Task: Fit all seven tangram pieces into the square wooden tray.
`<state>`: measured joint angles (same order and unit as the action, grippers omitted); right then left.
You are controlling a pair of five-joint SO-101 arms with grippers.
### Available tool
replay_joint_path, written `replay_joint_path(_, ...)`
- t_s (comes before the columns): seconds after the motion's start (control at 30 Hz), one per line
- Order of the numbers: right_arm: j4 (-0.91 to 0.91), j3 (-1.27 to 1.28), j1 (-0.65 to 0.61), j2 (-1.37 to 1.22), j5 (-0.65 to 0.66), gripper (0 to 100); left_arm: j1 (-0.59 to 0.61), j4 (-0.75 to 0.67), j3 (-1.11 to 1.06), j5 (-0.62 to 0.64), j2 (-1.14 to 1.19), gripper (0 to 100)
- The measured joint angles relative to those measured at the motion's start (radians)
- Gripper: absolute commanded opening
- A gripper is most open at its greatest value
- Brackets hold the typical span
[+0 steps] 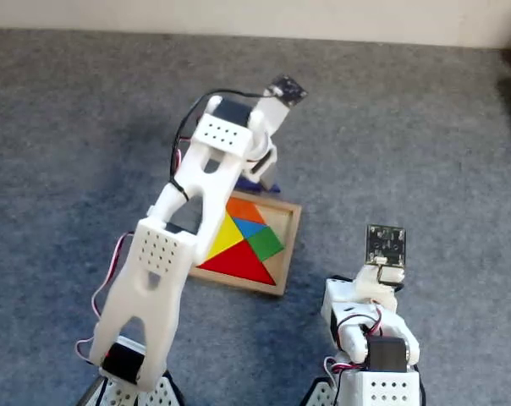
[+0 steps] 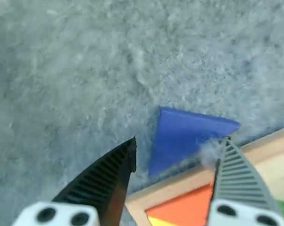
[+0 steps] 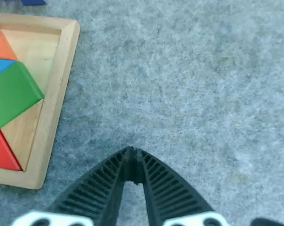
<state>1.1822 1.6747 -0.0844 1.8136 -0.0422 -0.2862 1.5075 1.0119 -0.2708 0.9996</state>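
**Left gripper** [image 2: 179,141]: jaws wide, straddling the blue triangle [image 2: 184,134]. The triangle lies flat on the grey worktop [image 2: 85,70] between the fingertips, just outside the tray [image 2: 179,182] rim.

**Right gripper** [image 3: 131,153]: jaws closed on nothing, low over the worktop. The tray sits to its left and holds orange [image 1: 245,210], light-blue [image 1: 249,227], green [image 1: 266,243], yellow [image 1: 224,237] and red [image 1: 239,264] pieces.
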Motion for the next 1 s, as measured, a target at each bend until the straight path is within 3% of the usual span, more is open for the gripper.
replay_joint_path(0.57,0.0,0.0,0.0,0.0,0.0,1.2,-0.008,-0.008,0.13,-0.338,0.133,25)
replay_joint_path(1.0,0.0,0.0,0.0,0.0,0.0,1.2,-0.026,0.002,0.143,-0.365,0.147,21)
